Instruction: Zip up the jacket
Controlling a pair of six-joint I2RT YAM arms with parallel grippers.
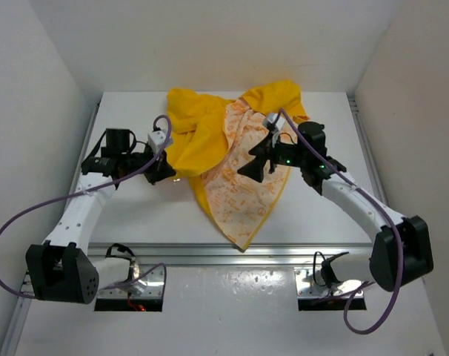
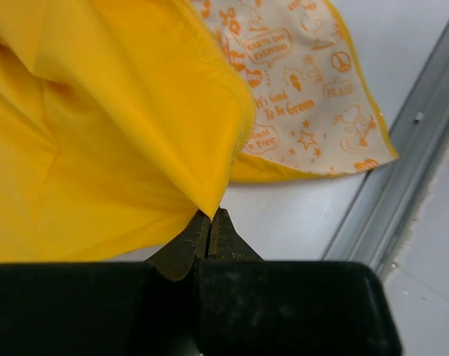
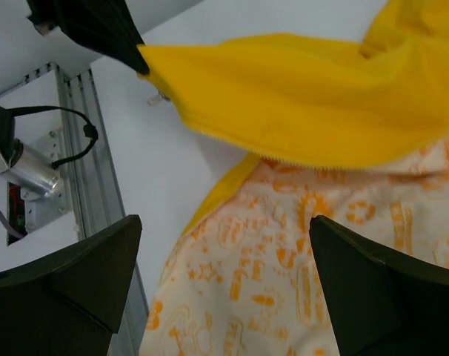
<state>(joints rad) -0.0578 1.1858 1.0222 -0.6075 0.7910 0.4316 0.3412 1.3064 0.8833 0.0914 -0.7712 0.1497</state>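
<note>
The yellow jacket (image 1: 198,133) lies rumpled at the back middle of the table, one front panel thrown open so its white, orange-printed lining (image 1: 243,185) faces up. My left gripper (image 1: 167,169) is shut on the corner of a yellow flap (image 2: 135,133), and in the left wrist view the fabric's tip is pinched between the fingertips (image 2: 210,216). My right gripper (image 3: 224,252) hovers open over the lining (image 3: 284,259), fingers wide apart and holding nothing. In the right wrist view, the flap (image 3: 306,96) stretches above the lining, with zipper teeth along its lower edge.
An aluminium rail (image 1: 232,252) runs along the table's near edge, also in the left wrist view (image 2: 402,178). White walls close in the left, right and back. Purple cables loop off both arms. A silver fitting with black wires (image 3: 24,170) sits beyond the rail.
</note>
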